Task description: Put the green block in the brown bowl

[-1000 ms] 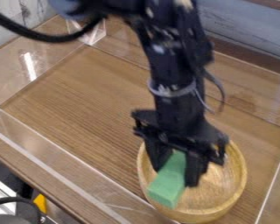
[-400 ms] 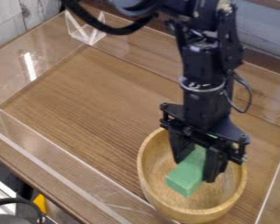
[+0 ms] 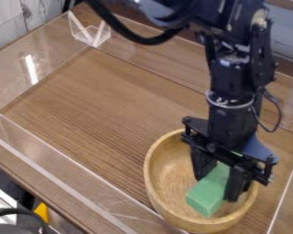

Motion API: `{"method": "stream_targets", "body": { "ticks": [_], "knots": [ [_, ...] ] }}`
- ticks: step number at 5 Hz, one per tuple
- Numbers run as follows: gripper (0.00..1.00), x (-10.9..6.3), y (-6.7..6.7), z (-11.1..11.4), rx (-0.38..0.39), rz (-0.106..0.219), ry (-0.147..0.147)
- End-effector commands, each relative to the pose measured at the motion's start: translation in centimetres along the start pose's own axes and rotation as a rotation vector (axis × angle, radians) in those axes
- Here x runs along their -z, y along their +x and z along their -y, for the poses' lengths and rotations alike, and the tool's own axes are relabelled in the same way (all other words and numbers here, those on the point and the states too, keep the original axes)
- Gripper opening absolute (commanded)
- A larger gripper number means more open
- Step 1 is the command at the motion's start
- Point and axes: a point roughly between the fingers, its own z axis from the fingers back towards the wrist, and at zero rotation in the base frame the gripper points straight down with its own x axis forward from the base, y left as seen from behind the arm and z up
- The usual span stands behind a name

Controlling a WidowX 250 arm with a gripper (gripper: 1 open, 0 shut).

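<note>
The brown bowl (image 3: pixel 164 170) sits on the wooden table at the lower right, round and light brown with a thick rim. My black gripper (image 3: pixel 222 186) points down into it from above. Its fingers (image 3: pixel 201 174) are shut on the green block (image 3: pixel 211 194), a bright green bar held at its upper end. The block tilts, and its lower end hangs low inside the bowl near the right part of the floor. I cannot tell whether it touches the bowl's bottom.
The table is a wood-grain surface (image 3: pixel 88 101) enclosed by clear acrylic walls (image 3: pixel 27 64). The arm's black links (image 3: pixel 234 55) rise above the bowl at the upper right. A table edge with dark gear shows at the lower left (image 3: pixel 15 215).
The gripper has carried the green block to the right and lower, from over the bowl's left front rim to deeper inside the bowl. Its grip on the block is unchanged.
</note>
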Motion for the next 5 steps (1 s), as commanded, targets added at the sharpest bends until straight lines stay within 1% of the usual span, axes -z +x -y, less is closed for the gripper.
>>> {"method": "stream_targets", "body": {
  "ticks": [1,3,5],
  "knots": [
    [0.00,0.1,0.9,-0.5,0.019,0.025,-0.001],
    [0.00,2.4,1.5,0.4,0.039,0.016,0.001],
    [0.00,2.5,2.6,-1.5,0.001,0.021,-0.003]
  ]
}}
